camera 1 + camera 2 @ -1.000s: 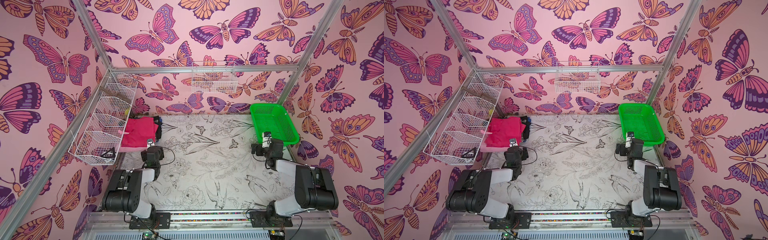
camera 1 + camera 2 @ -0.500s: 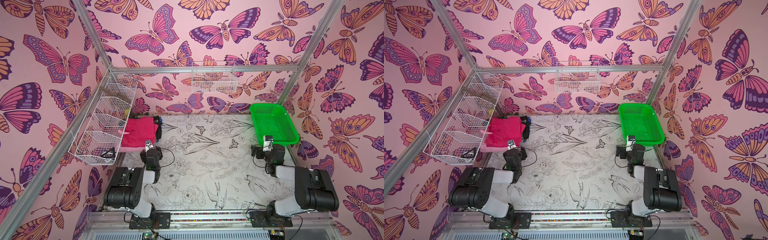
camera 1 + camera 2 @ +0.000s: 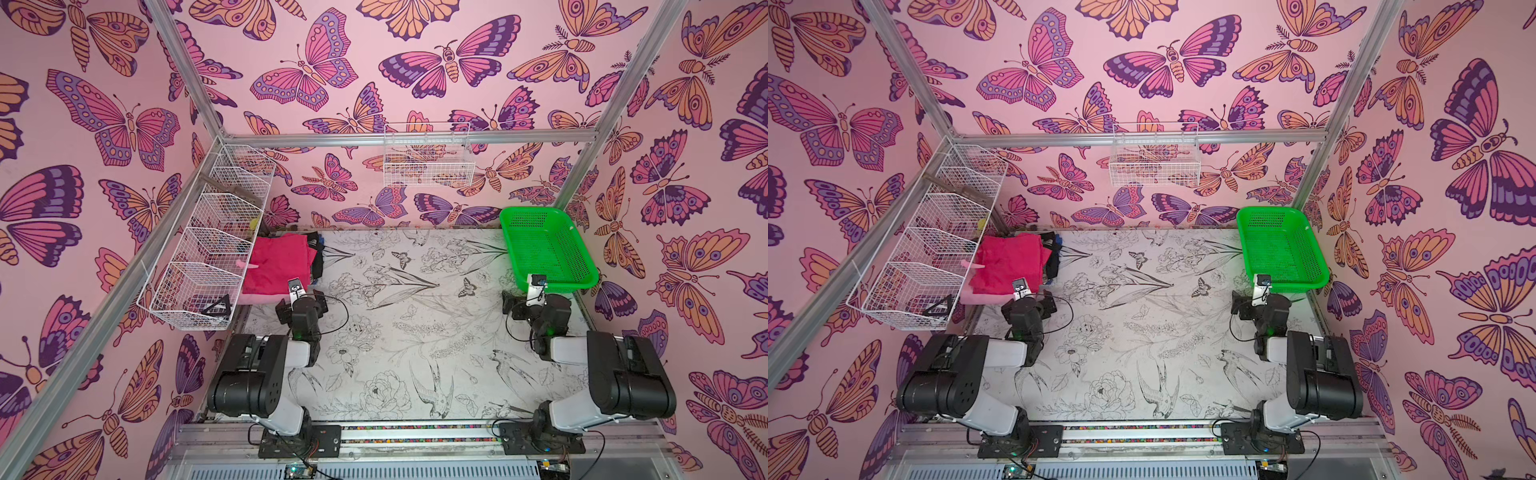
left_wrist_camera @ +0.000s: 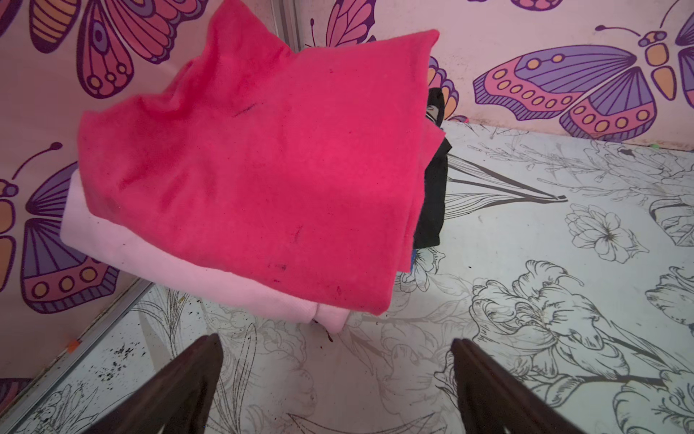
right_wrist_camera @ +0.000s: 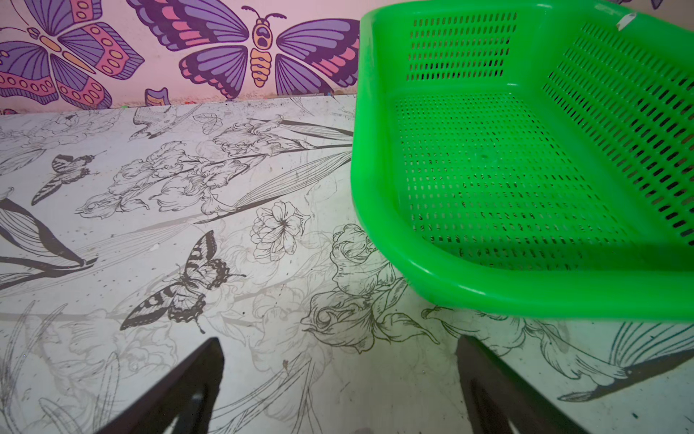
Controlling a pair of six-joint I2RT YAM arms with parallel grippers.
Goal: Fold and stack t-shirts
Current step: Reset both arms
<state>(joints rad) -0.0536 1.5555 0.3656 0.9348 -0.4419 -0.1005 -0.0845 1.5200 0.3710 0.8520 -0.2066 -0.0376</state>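
Since the green mesh basket [image 5: 488, 297] at the far right of the counter [image 3: 415, 332] holds nothing and no loose shirt lies on the counter in either top view, the task looks to be at or very near its end. The t-shirts sit as one stack in the far left corner, close against the left wall and below the white wire rack [image 3: 208, 249]. The crimson t-shirt [image 4: 263, 169] lies on top. The light pink t-shirt [image 4: 169, 270] juts out under its near edge, and a dark t-shirt [image 4: 432, 199] shows at the right side, lower down.

The left end effector [image 4: 335, 340] hangs just near of the stack with its jaws spread wide, gripping nothing and clear of the cloth. The right end effector [image 5: 340, 340] is equally wide open and empty, poised over bare counter just near and left of the basket's rim.

Judging by this, the step in hand is letting go after the last placement. The crimson layer sits somewhat askew, so the next move calls either for a light squaring nudge or simply for both arms to draw back without snagging the pile.
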